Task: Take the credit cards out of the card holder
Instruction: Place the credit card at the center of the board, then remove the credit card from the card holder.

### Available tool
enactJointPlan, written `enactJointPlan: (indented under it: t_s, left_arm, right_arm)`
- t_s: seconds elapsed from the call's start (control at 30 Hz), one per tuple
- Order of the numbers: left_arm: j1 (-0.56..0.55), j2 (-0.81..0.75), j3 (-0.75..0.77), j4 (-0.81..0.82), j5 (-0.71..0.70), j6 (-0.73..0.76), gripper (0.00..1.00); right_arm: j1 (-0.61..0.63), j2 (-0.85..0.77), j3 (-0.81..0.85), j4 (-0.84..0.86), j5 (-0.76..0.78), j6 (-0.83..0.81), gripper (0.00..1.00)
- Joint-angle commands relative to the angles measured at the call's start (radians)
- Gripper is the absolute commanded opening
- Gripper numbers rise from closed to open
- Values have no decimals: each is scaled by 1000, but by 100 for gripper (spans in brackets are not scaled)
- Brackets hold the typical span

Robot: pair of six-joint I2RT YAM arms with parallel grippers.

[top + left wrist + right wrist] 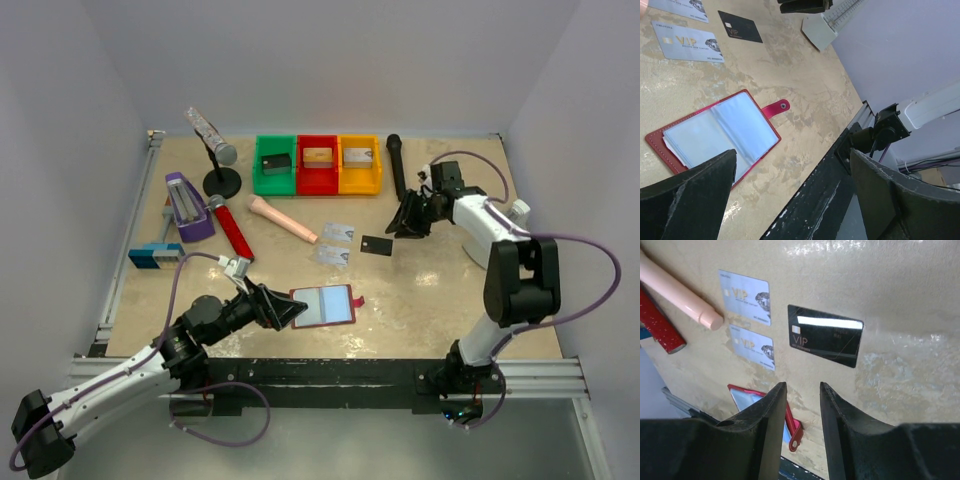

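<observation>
Card holder (323,306) flat on worktop (440,290), near front edge.
Three credit cards (333,256) lie behind it, close together; three bins (318,188) in a row further back.

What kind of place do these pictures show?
Probably a robotics lab bench: a tan tabletop enclosed by plain pale panels, two robot arms bolted to a black metal rail, and green, red, yellow plastic bins.

Plain pale walls (330,60) enclose the mottled tan tabletop (420,290), evenly lit.
</observation>
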Motion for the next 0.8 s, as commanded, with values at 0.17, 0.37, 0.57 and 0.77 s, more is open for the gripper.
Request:
enactJointPlan:
  t_s: [0.17, 0.37, 0.57, 0.77]
  left_arm:
    - [5, 17, -8, -33, -109, -67, 100]
    - [5, 38, -60, 27, -80, -99, 98]
    - [3, 127, -28, -67, -121, -154, 96]
    - [3, 165, 17, -170, -169, -202, 100]
  right_arm:
    - [228, -388, -212, 11, 254, -81, 41]
    - [440, -560, -447, 96, 307, -50, 60]
    - [494, -585, -522, 162, 297, -23, 62]
    - [514, -493, -501, 185, 282, -6, 63]
